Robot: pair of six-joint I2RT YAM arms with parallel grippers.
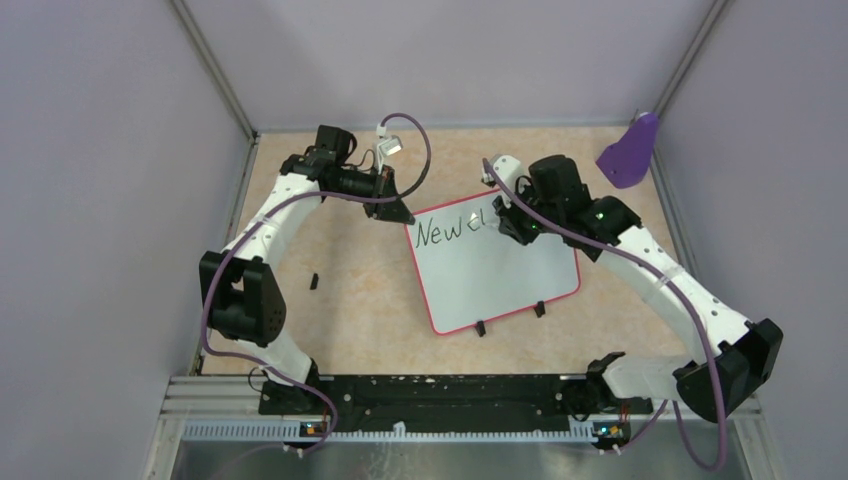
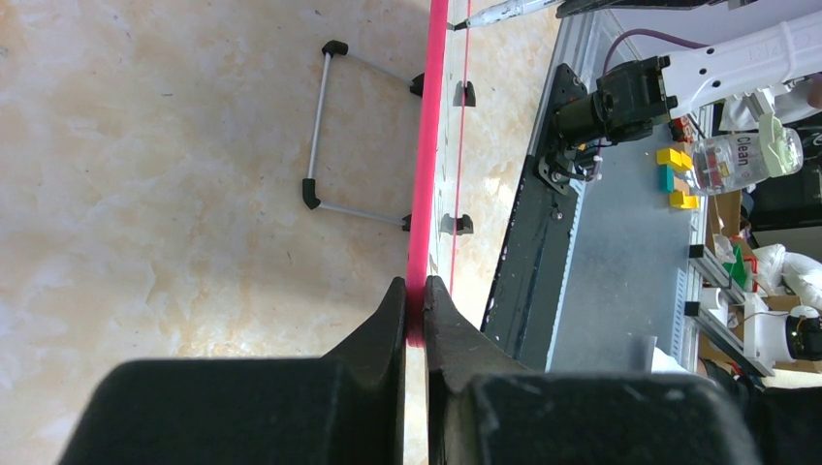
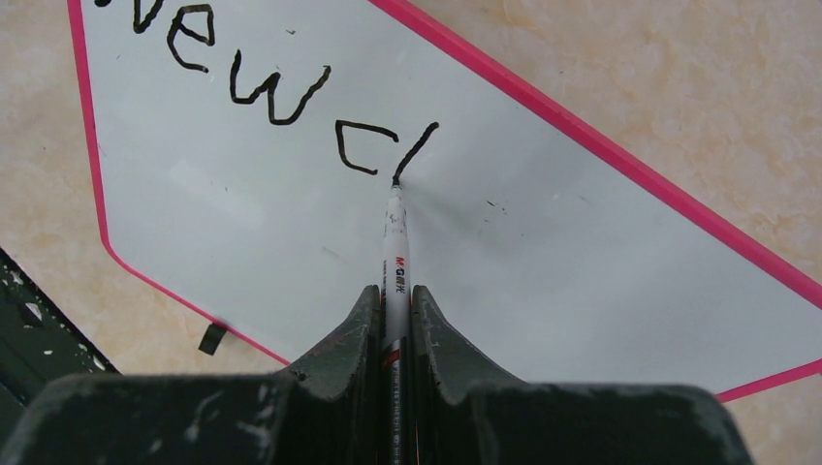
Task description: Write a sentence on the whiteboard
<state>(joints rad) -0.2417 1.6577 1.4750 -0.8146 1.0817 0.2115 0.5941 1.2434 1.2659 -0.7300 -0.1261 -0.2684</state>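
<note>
Lying skewed near worktop (image 1: 350, 290) centre, a bit right: whiteboard (image 1: 500, 285), clip feet (image 1: 480, 328) facing near edge. Clenching its far-left corner rim w/ L gripper (image 2: 415, 291), jaws tight on pink edge. Grasping marker (image 3: 395, 232) in R gripper (image 3: 395, 295), tip touching board at end of sentence (image 3: 262, 87), reading "New c" + one stroke.

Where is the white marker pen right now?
Right wrist view: the white marker pen sits clamped in the right claw, tip touching the glossy pink-rimmed whiteboard just after the dark handwritten letters.
</note>
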